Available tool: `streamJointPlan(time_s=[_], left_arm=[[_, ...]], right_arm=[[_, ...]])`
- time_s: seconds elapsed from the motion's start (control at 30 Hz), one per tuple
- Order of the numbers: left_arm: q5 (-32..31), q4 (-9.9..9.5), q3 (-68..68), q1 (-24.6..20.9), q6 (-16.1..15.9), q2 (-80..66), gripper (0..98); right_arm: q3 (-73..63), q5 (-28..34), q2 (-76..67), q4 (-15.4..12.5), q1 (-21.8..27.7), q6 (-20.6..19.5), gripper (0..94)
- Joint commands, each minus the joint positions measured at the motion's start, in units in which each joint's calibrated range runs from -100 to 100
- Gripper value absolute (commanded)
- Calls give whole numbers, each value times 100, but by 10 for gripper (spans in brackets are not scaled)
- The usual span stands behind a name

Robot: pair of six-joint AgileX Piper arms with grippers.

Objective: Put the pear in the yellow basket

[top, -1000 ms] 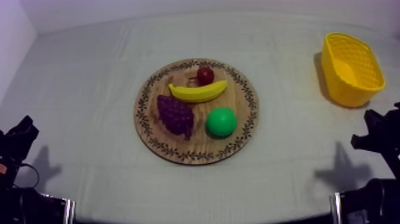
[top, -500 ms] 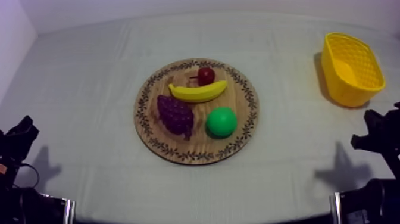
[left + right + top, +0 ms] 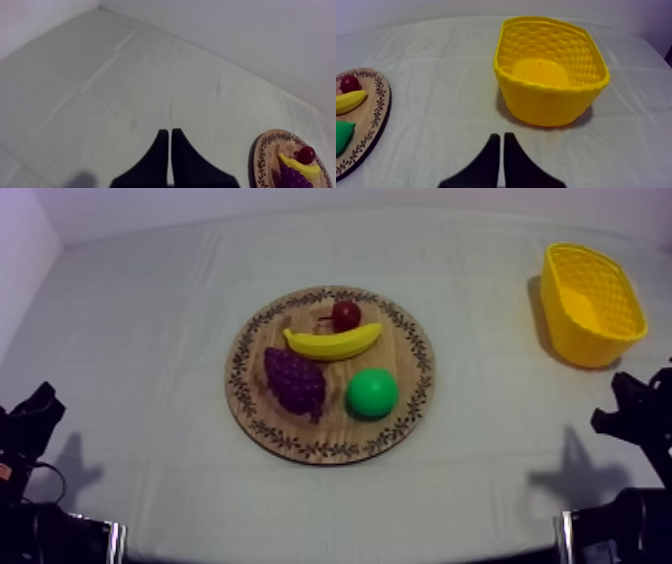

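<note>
The green pear (image 3: 372, 392) lies on the front right part of the round wooden board (image 3: 403, 346), mid-table. At the far right stands the yellow basket (image 3: 575, 338), with nothing in it. My left gripper (image 3: 38, 406) hovers at the table's left side, far from the board; its fingers (image 3: 167, 131) lie together as a narrow wedge over bare cloth. My right gripper (image 3: 628, 410) hovers at the right, in front of the basket (image 3: 546, 102); it (image 3: 501, 135) is shut on nothing. The pear (image 3: 343, 136) shows beside the board's rim (image 3: 375, 107).
A banana (image 3: 333, 342), purple grapes (image 3: 295, 380) and a small red fruit (image 3: 346, 315) share the board with the pear. Bare cloth lies between the board and the basket. A white wall runs along the table's far and left edges.
</note>
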Motion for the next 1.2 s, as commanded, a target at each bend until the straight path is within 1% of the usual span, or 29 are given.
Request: streamJointPlan(time_s=[0.0, 0.1, 0.23, 0.33, 0.47, 0.63, 0.8, 1.03, 1.17], left_arm=[[5, 0, 2, -2, -1, 2, 1], [5, 0, 2, -2, -1, 2, 1], [5, 0, 2, -2, -1, 2, 1], [5, 0, 2, -2, -1, 2, 1], [5, 0, 2, -2, -1, 2, 1], [5, 0, 2, -2, 0, 2, 1], [5, 0, 2, -2, -1, 2, 1], [5, 0, 2, -2, -1, 2, 1], [5, 0, 2, -2, -1, 2, 1]], right_arm=[[2, -36, -4, -5, -10, 47, 5], [2, -46, -4, -7, -61, -19, 5], [-15, 7, -4, 44, -266, -104, 4], [-33, 72, -4, 17, -349, -134, 4], [-262, 382, -4, 51, -391, -246, 4], [-809, 652, 18, 79, -405, -294, 4], [-1693, 865, 647, -120, -417, -152, 3], [-3477, 1131, 2391, -466, -455, -35, 3], [-4558, 1619, 3340, -554, -688, 40, 12]])
